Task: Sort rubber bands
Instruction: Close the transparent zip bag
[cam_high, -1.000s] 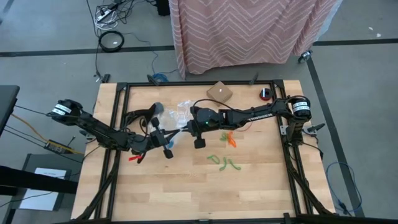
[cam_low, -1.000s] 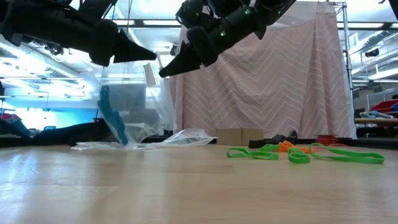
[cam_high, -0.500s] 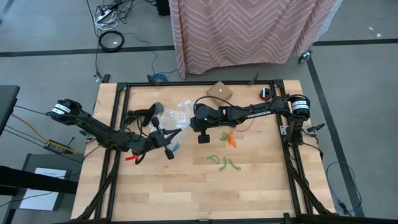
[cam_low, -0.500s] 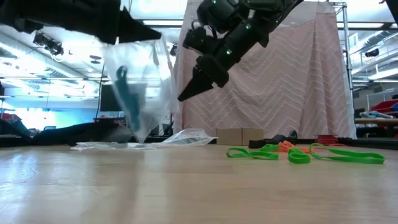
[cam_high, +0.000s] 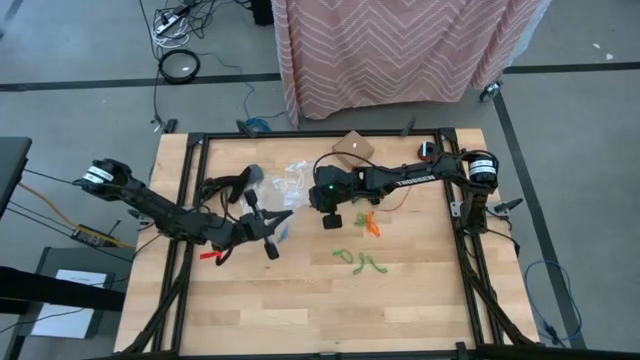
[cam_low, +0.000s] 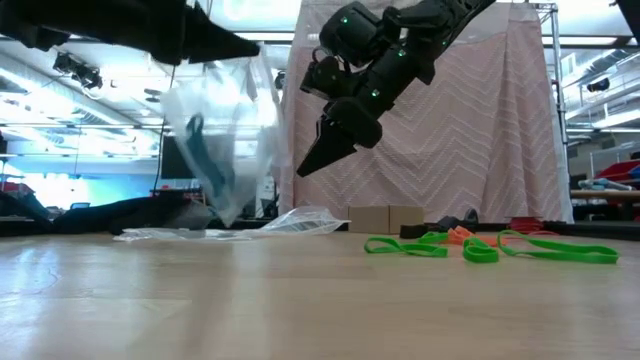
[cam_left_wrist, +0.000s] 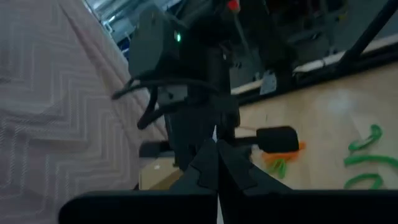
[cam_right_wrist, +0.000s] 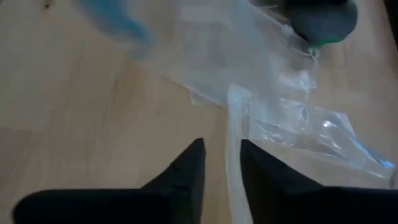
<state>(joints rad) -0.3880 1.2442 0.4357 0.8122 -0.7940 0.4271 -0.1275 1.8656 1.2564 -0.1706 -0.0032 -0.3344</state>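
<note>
My left gripper (cam_low: 235, 48) is shut on a clear zip bag (cam_low: 232, 130) that hangs below it with a blue rubber band (cam_low: 205, 160) inside; from above, this gripper (cam_high: 283, 216) is left of centre. My right gripper (cam_low: 305, 165) slants down just right of the bag, slightly open, holding nothing; the wrist view shows its fingers (cam_right_wrist: 186, 174) over a clear bag strip (cam_right_wrist: 235, 124). Green rubber bands (cam_high: 358, 260) and orange rubber bands (cam_high: 368, 225) lie loose on the table, right of centre. My left gripper pinches the bag's top edge (cam_low: 248, 58) between its two shut fingers, coming in level from the table's left side. The bag hangs slack below the fingers; whether its lower end clears the table I cannot tell.
More clear bags (cam_high: 287, 180) lie flat at the table's far middle. A small cardboard box (cam_high: 352, 148) and a red-and-black roll (cam_high: 428, 151) sit at the far edge. A red piece is fixed to the left arm. The table's near half is bare wood.
My right gripper has opened and drawn away from the bag, toward the table's right edge and down, tipping steeper. My left gripper has risen a little with the bag, so the bag and its blue band hang higher than before.
</note>
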